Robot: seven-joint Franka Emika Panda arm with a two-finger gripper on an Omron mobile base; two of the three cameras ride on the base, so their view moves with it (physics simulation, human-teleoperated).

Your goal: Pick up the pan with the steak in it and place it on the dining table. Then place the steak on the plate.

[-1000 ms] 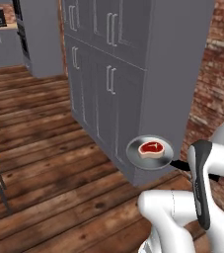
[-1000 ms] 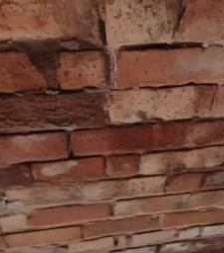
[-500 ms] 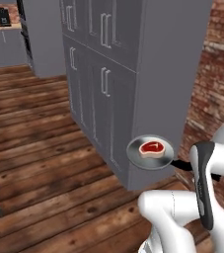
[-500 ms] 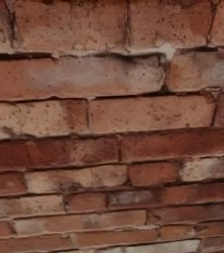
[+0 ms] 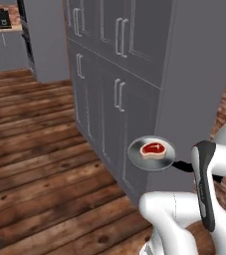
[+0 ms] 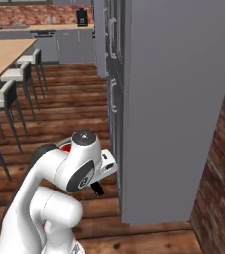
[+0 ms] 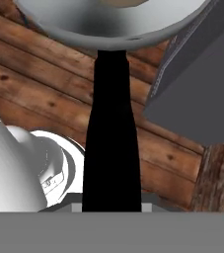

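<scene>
Carrying the small round grey metal pan (image 5: 151, 153) level by its straight black handle (image 7: 111, 143), our end effector is clamped tight on that handle so the red raw steak (image 5: 152, 149) stays inside, beside tall grey cabinets (image 5: 134, 74).

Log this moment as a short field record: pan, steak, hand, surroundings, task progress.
pan: carried in the air by its black handle, bowl level above the wood floor
steak: lying in the pan
hand: shut on the pan handle
surroundings: tall grey cabinets close beside the pan; dining table ahead left
task progress: pan not yet on table
</scene>
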